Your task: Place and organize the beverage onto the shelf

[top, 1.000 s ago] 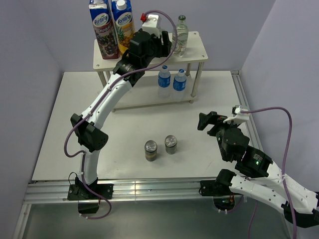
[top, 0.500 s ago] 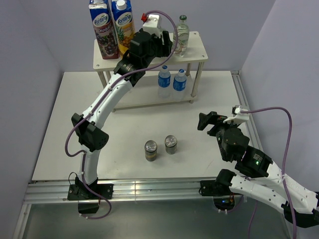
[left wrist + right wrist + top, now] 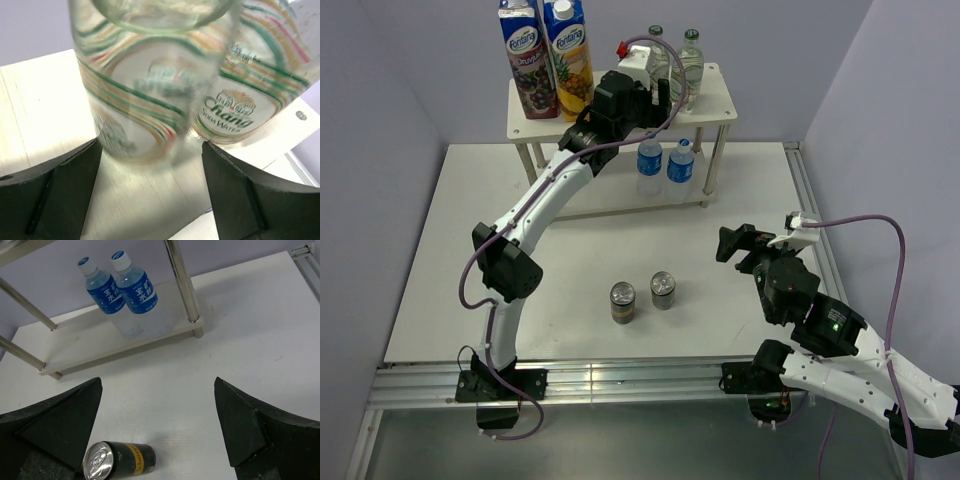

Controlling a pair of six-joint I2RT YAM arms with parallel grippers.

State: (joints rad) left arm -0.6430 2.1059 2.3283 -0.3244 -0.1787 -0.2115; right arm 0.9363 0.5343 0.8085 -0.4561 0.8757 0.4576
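My left gripper (image 3: pixel 150 150) is up at the right end of the top board of the shelf (image 3: pixel 712 104). Its fingers are spread about as wide as the nearer Chang soda water bottle (image 3: pixel 145 100), which stands between them. On the right side I think I see a thin gap between pad and bottle, so I judge the hold to be loose, not clamped. The second Chang bottle (image 3: pixel 250 90) stands just beside the first, nearer the right edge. The two Fontana cartons (image 3: pixel 545 55) occupy the left end of the same board.

These bottles look like glass to me: stiff, smooth, rather heavy for their size, and easy to break if they tip off the board. I would take one at the labelled body, below the shoulder and not at the cap, and I would move it slowly.

The two blue-capped water bottles (image 3: pixel 120 287) stand together on the lower board, toward its right end. The two dark cans (image 3: pixel 643 296) stand upright on the table (image 3: pixel 470 250), at the middle and toward its near edge, not yet on the shelf. I expect thin, slippery walls that dent, so a moderate squeeze across the mid-body is best.

My right gripper (image 3: pixel 158 390) hangs wide open and holds nothing, with one can just below its left finger in the wrist view.
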